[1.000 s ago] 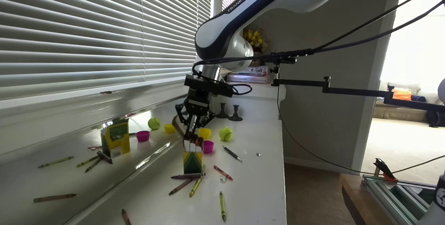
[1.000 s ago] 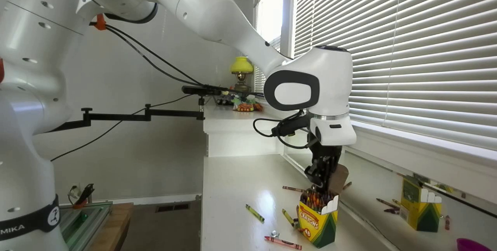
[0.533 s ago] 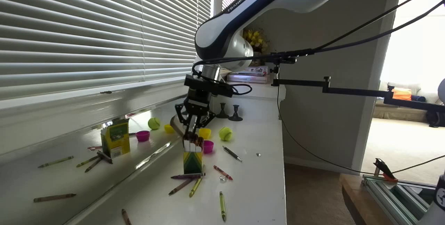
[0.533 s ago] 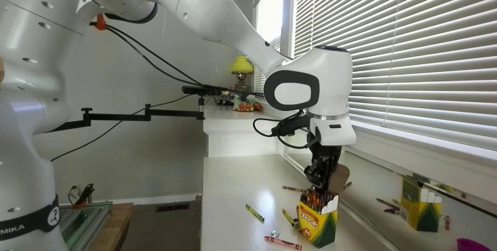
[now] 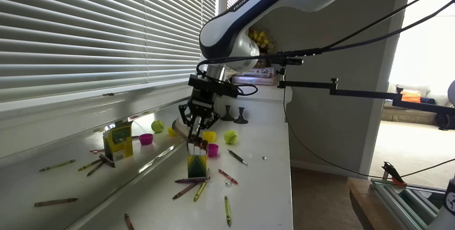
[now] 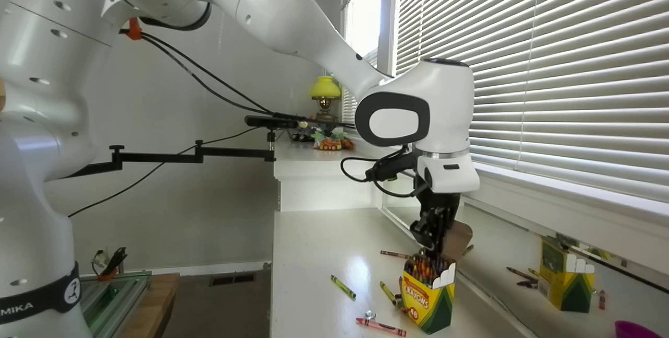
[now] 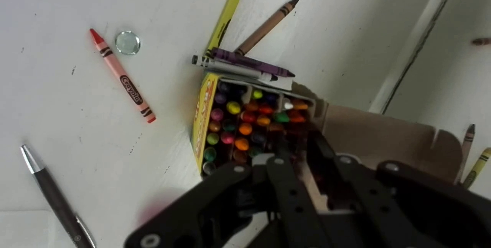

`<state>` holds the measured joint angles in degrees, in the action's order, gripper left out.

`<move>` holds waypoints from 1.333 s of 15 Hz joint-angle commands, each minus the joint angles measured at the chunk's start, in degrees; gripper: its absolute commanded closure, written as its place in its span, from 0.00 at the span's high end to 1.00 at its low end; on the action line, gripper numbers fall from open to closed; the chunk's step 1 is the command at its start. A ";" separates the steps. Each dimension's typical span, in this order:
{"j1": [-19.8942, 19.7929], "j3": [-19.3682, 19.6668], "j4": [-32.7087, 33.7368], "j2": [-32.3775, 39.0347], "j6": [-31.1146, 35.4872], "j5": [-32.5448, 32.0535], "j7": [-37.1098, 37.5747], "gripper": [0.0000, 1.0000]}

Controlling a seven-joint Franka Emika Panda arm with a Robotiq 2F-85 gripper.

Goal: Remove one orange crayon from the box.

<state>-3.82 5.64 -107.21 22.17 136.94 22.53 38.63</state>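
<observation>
Counter [image 5: 263, 201]: long and white, with a mirrored strip [image 5: 92, 187] along one side.
Loose crayons [image 5: 227, 211]: brown and yellow-green ones nearest in an exterior view; purple and yellow ones at the foot of the box [image 5: 197, 167]; a red crayon [image 5: 227, 176] to the side.
Box: upright, dark green and yellow, lid [image 7: 378, 137] folded back, packed with crayon tips.
Gripper [image 7: 299, 137]: points down at the open top of the box, toward the lid; its fingers [image 7: 322, 146] stand a narrow gap apart, and whether a crayon is between them cannot be told, too dark.
Orange crayons [image 7: 241, 143]: in the box, tips up, near the fingers and left of them in the wrist view.
Behind the box: pink cup [image 5: 213, 149], yellow cup [image 5: 209, 136], pen [image 5: 237, 157], tennis ball [image 5: 230, 136].
Candlesticks [image 5: 241, 116]: two, dark, farther along.
Window blinds [image 5: 99, 38]: white slats above the mirrored strip.
Far end: books [image 5: 253, 77] and yellow flowers [image 5: 261, 40] on a raised ledge [image 5: 256, 92]; grey wall [image 5: 320, 134]; couch [image 5: 412, 118] beyond a bright doorway [image 5: 423, 52].
</observation>
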 commanded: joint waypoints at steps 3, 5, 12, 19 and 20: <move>-0.08 0.04 -0.40 -1.59 -1.66 0.43 1.32 0.23; -0.03 0.12 -0.38 -1.47 -1.74 0.33 1.45 0.23; 0.75 1.26 -0.15 -1.43 -3.18 -1.71 5.07 0.24; 0.89 1.32 -0.87 -1.60 -3.45 -2.16 5.30 0.26; 0.90 1.39 -0.94 -1.47 -3.52 -2.23 5.36 0.24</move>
<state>-3.57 6.39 -107.34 21.82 134.67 22.12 41.24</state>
